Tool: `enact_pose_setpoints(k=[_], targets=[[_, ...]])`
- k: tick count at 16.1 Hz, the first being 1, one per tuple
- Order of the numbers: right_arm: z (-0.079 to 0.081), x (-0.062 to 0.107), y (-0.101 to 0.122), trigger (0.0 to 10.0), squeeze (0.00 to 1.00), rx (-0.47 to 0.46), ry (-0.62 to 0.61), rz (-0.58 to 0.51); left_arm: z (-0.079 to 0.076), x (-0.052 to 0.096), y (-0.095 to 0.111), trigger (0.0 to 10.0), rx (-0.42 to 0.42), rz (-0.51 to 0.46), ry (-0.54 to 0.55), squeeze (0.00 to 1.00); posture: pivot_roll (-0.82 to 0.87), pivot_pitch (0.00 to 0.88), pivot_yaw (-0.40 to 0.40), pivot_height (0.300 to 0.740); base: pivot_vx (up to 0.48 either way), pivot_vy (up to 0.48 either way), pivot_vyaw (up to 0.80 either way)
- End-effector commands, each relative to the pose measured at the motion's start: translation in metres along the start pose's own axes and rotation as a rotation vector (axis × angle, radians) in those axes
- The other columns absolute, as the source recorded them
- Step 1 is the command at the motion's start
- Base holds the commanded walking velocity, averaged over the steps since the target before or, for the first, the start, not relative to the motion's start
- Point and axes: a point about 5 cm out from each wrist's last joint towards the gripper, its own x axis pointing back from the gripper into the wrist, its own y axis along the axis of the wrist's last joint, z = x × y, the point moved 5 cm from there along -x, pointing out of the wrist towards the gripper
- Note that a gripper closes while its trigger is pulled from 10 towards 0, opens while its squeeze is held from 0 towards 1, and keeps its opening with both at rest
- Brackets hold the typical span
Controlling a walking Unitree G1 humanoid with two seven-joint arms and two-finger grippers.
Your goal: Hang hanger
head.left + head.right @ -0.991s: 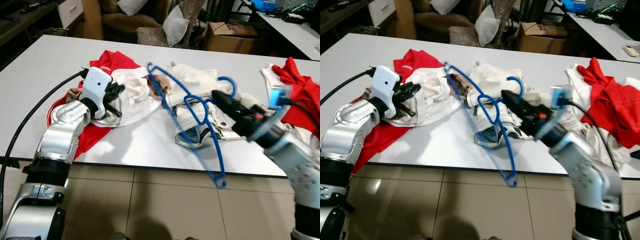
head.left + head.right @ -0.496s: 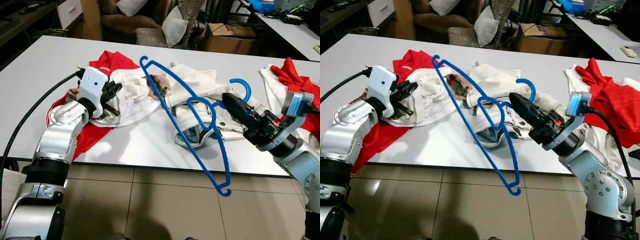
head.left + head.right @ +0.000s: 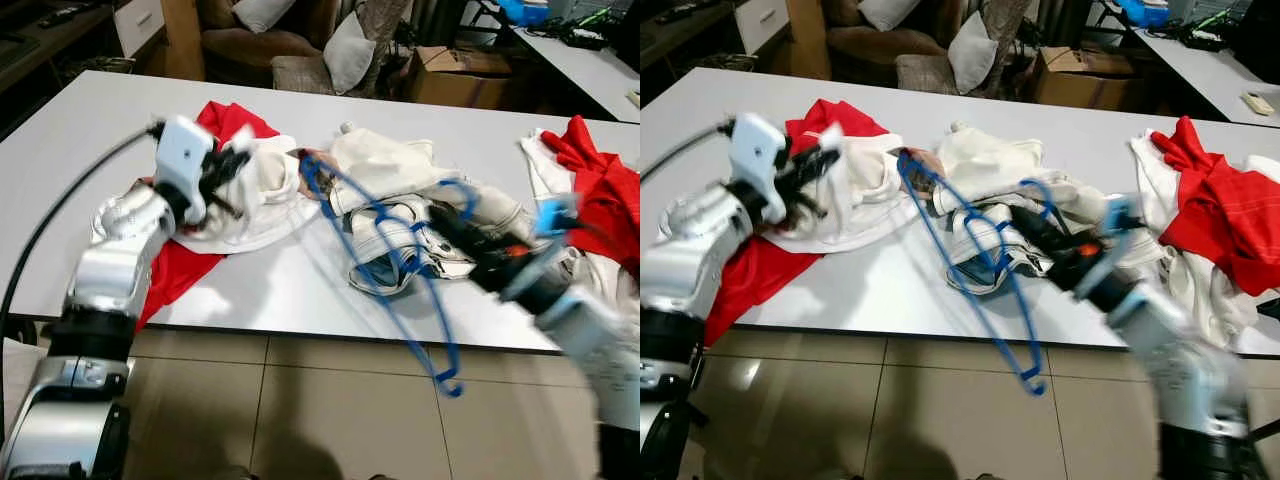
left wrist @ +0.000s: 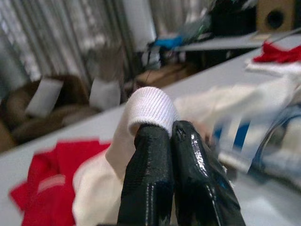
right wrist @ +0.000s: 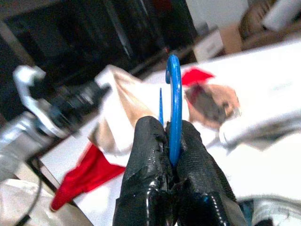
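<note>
White table (image 3: 300,290) w/ clothes (image 3: 390,165), sofa (image 3: 270,50) behind, tiled floor (image 3: 300,410).

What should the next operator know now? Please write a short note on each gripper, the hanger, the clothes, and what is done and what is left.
Left gripper: shut on the white garment, pinching a ribbed edge above the table.
Right gripper: shut on the blue hanger, which hangs tilted over the table's front edge, one end past it.
Clothes: red garment under the white one; more white and red clothes to the right.
Done: hanger and garment both gripped.
Left: the garment is not yet on the hanger; nothing is hung.
</note>
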Motion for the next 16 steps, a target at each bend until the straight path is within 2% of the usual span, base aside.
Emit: enact_pose_setpoints(k=[1,5,8,9,11,13,15,16], targets=[[-0.004,-0.003,0.003,0.0,0.00,0.021,-0.034,-0.012,-0.001,0.000,0.015,0.0,-0.020,-0.050,-0.033,0.00,-0.06,0.000,-0.050,0.740,0.000,0.000,0.00],[0.014,-0.019,-0.009,0.0,0.00,-0.010,0.037,0.010,-0.016,0.003,0.034,0.0,-0.046,-0.111,-0.155,0.00,-0.05,0.000,-0.053,0.740,0.000,0.000,0.00],[0.014,-0.028,-0.011,0.0,0.00,-0.015,0.040,0.005,-0.034,0.011,0.033,0.0,-0.060,-0.100,-0.282,0.00,-0.05,0.000,-0.053,0.740,0.000,0.000,0.00],[0.009,-0.034,-0.013,0.0,0.00,-0.020,0.015,0.011,-0.051,0.019,0.032,0.0,-0.062,-0.071,-0.410,0.00,-0.05,0.000,-0.053,0.740,0.000,0.000,0.00],[0.001,-0.041,-0.011,0.0,0.00,-0.029,-0.035,-0.002,-0.062,0.026,0.028,0.0,-0.072,-0.036,-0.490,0.00,-0.03,0.000,-0.055,0.740,0.000,0.000,0.00],[-0.006,-0.047,-0.011,0.0,0.00,-0.069,-0.088,-0.020,-0.062,0.027,0.029,0.0,-0.087,-0.033,-0.485,0.00,-0.03,0.000,-0.057,0.740,0.000,0.000,0.00],[-0.012,-0.051,-0.020,0.0,0.00,-0.156,-0.144,-0.010,-0.058,0.029,0.035,0.0,-0.084,-0.039,-0.482,0.00,-0.02,0.000,-0.057,0.740,0.000,0.000,0.00],[-0.013,-0.055,-0.026,0.0,0.00,-0.229,-0.164,-0.013,-0.060,0.033,0.038,0.0,-0.083,-0.029,-0.515,0.00,-0.02,0.000,-0.053,0.740,0.000,0.000,0.00]])
